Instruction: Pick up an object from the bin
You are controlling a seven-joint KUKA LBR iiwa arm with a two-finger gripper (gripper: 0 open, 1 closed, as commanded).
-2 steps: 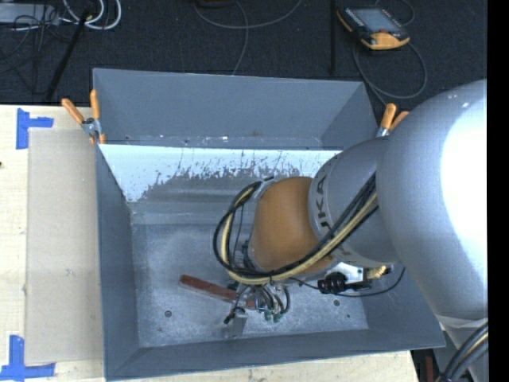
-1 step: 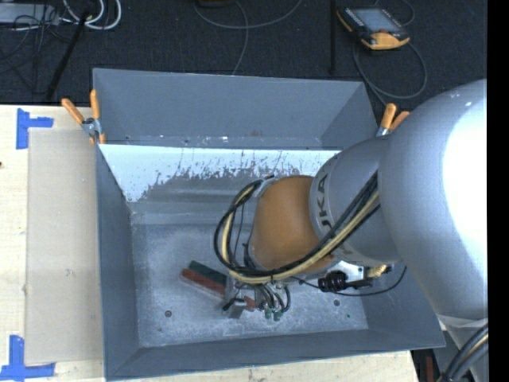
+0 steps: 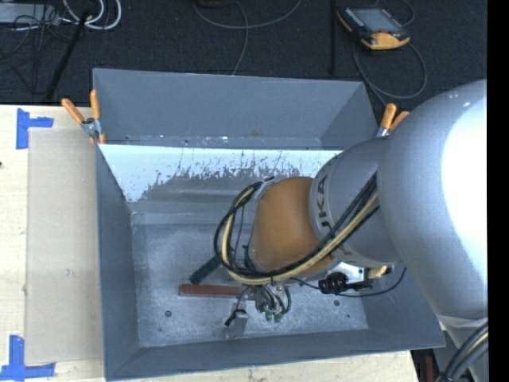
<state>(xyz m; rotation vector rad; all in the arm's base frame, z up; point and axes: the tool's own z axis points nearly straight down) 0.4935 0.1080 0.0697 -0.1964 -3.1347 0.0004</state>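
Grey bin (image 3: 159, 325), near middle of floor: brown flat stick (image 3: 208, 290) lying just left of jaws, perhaps touching; jaws open or closed, cannot tell; dark green piece (image 3: 205, 269) just beyond.

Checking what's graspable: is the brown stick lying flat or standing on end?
Lying flat: the brown stick stretches lengthwise along the bin floor, one end by the hand.

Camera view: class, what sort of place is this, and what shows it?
Probably a robotics lab's picking cell: a grey metal bin holding a brown strip, a silver robot arm reaching in, and loose cables lying behind it.
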